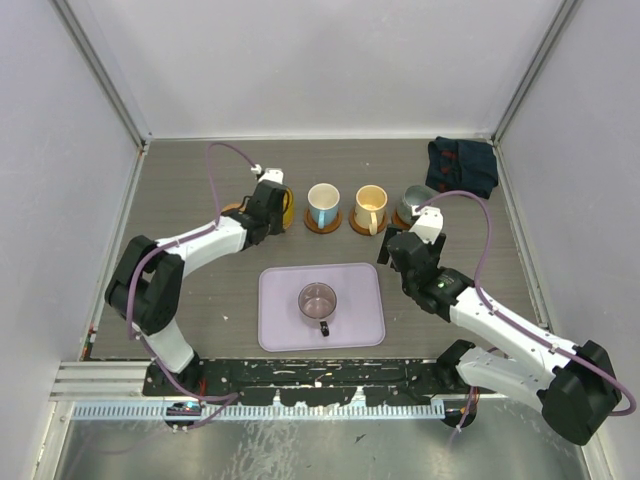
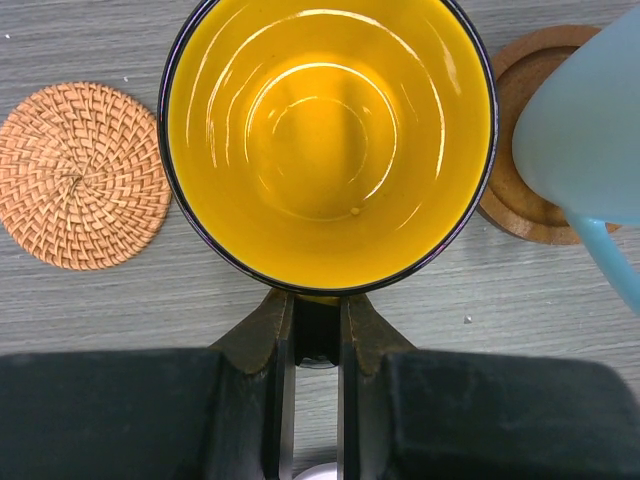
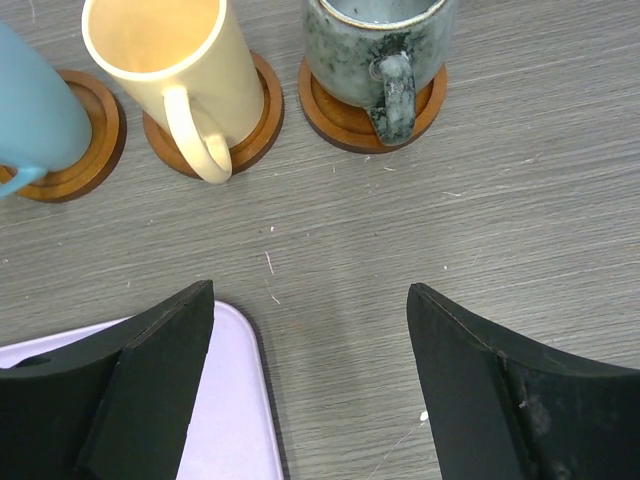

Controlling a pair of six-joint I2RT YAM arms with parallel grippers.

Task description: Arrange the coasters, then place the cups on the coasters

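Left tool (image 2: 317, 312): jaws narrow, pinched on the handle of the orange-yellow cup (image 2: 330, 130). The cup is upright, mouth up, at the left end of the far row on the worktop (image 3: 350, 250). Cannot tell whether a coaster lies under it. Just left of the cup is a woven coaster (image 2: 85, 175), flat and bare. Just right of it, the white-and-blue cup (image 2: 590, 120) stands on a wooden coaster (image 2: 510, 205).

Right tool (image 3: 310, 300): jaws wide, holding nothing, over the worktop by the far right corner of the lilac tray (image 3: 235, 420). Beyond it the cream-yellow cup (image 3: 170, 60) stands upright on a second wooden coaster (image 3: 258, 125), handle facing near. Right of that, the grey-green cup (image 3: 375, 45) stands on a third wooden coaster (image 3: 335, 118), handle also facing near.

Far row, left to right: woven coaster, orange-yellow, white-and-blue, cream-yellow, grey-green.

The purplish-grey cup (image 1: 318, 300) is upright in the middle of the tray, nearer than the row and well apart from every coaster. A dark folded cloth (image 1: 462, 165) lies in the far right corner, near the grey-green cup.
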